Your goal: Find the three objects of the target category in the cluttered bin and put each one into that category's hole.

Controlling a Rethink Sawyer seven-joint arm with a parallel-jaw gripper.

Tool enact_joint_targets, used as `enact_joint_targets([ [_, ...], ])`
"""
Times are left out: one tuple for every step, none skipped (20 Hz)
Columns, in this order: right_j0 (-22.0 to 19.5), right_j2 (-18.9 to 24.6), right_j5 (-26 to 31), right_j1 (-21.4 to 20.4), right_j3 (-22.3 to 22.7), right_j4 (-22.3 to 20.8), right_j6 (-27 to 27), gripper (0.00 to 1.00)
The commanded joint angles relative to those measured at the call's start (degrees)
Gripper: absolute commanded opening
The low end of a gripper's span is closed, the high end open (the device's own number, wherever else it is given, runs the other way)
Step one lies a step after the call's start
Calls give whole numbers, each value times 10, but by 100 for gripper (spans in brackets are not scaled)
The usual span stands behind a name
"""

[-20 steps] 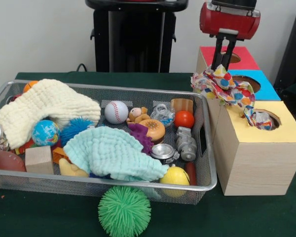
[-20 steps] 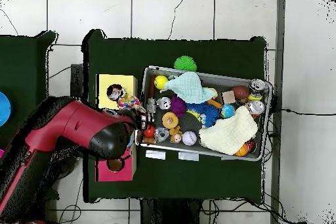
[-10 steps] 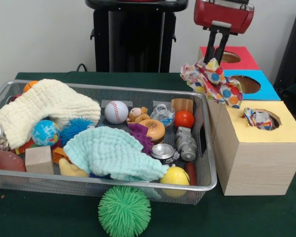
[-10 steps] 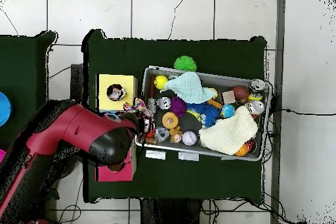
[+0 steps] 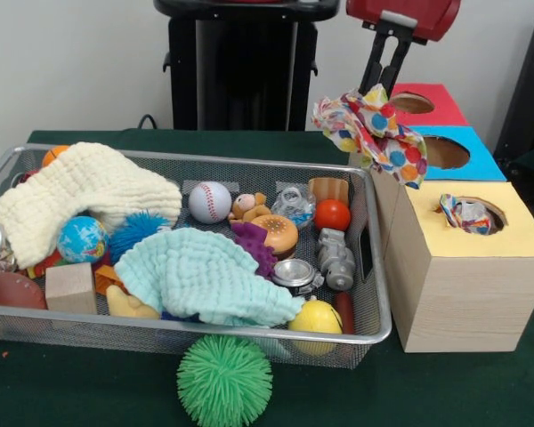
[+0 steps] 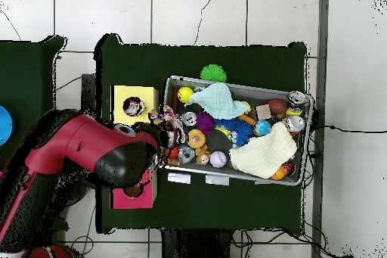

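My gripper [image 5: 374, 87] hangs from the top edge, shut on a wad of white material with red, blue and yellow patches [image 5: 370, 129]. It holds the wad in the air over the far right corner of the wire mesh bin [image 5: 378, 331], left of the boxes. The overhead view shows this wad [image 6: 166, 118] at the bin's left end, beside the red arm [image 6: 83, 156]. A second printed wad [image 5: 467, 213] sits in the yellow-surround hole [image 5: 494, 206] on the pale wood-grain box, and shows in the overhead view [image 6: 134, 107]. No other printed wad shows in the bin.
The bin holds a cream cloth [image 5: 80, 191], a mint cloth [image 5: 200, 276], a baseball [image 5: 210, 202], a blue spiky ball [image 5: 135, 231] and other toys. A green spiky ball [image 5: 224, 381] lies on the table before the bin. Blue-surround [image 5: 449, 151] and red-surround [image 5: 414, 102] holes lie behind the yellow one.
My gripper has risen and moved left in the front view, carrying its wad from beside the yellow hole to above the bin's corner. The wad in the hole stayed.
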Motion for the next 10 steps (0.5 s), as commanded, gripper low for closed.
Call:
enact_joint_targets([
  [-20, -14, -71, 18, -64, 50, 192, 0],
  [-21, -15, -71, 17, -62, 49, 191, 0],
  [-21, -13, -73, 16, -62, 50, 192, 0],
  [-21, -14, -72, 16, -62, 50, 192, 0],
  [-21, -15, -71, 16, -63, 50, 192, 0],
  [-22, -15, -70, 16, -63, 50, 191, 0],
  [-21, -14, -69, 16, -63, 50, 192, 0],
  [-21, -13, -68, 15, -63, 51, 192, 0],
  [-21, -13, -68, 15, -64, 51, 192, 0],
  [-21, -11, -67, 15, -64, 51, 192, 0],
])
